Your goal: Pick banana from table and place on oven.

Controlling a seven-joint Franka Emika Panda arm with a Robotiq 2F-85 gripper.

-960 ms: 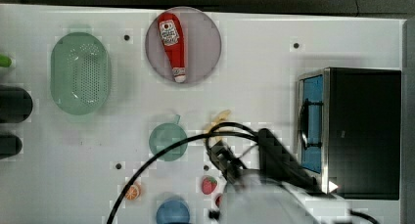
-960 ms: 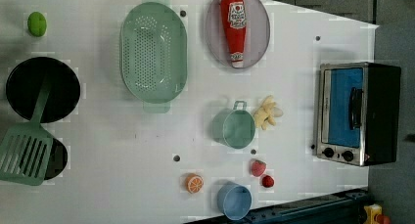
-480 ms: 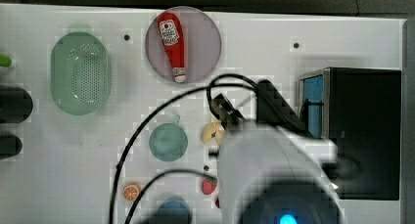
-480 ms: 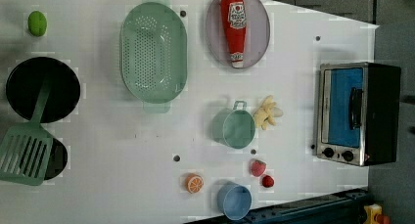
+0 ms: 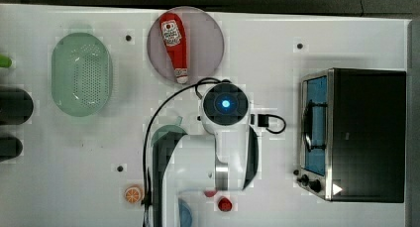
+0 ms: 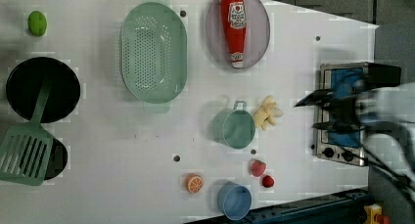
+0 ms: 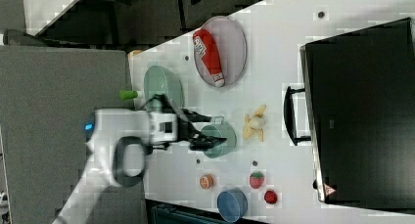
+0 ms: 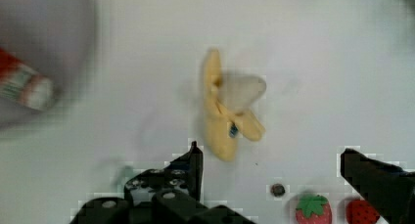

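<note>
From my wrist camera, the pincer is spread wide, its two dark fingers well apart with nothing between them, hanging above the white counter. Just ahead of the fingertips lies the banana, half peeled and flat on the counter, not yet touched. Near it I see two toy strawberries and one of the counter's dark holes.

Further out, in the right view, the banana sits between the green cup and the oven, apart from both. In the left view it lies just beside that cup's handle. The arm's body covers this patch in the top view (so I steer by the wrist picture here).

Beyond that, the ketchup bottle rests on its grey plate, and the green colander stands further toward the top view's left.

My reading: the approach is roughly lined up, but nothing of the task proper is done. I have yet to descend, close on the banana, lift it, carry it across and set it on the oven's black top, which is bare.
</note>
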